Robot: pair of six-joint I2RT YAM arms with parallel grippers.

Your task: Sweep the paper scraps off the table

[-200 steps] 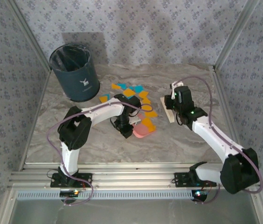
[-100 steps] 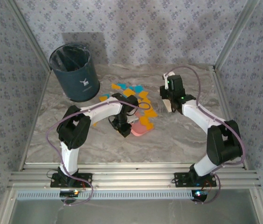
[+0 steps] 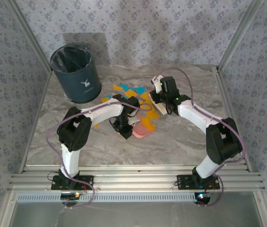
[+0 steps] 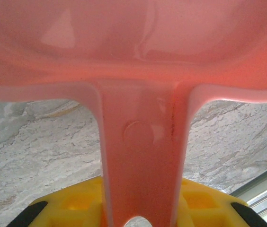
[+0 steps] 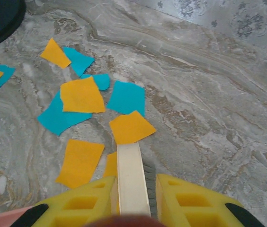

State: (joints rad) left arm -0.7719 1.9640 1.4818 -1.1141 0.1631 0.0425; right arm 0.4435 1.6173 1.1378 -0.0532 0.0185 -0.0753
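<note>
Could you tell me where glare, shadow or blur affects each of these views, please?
Top external: soft light, the bin throws a shadow onto the back wall. Left wrist: white glare patches on the pink dustpan. Right wrist: paper scraps sharp, the brush by the lens slightly soft.

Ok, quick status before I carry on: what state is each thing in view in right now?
left gripper: shut on the dustpan handle.
dustpan: held by its handle, low beside the paper scraps.
right gripper: shut on the brush.
brush: held, tip at the edge of the paper scraps.
paper scraps: some on the dustpan, the rest scattered flat on the table.
bin: upright, open-topped, lined; contents cannot be told.
</note>
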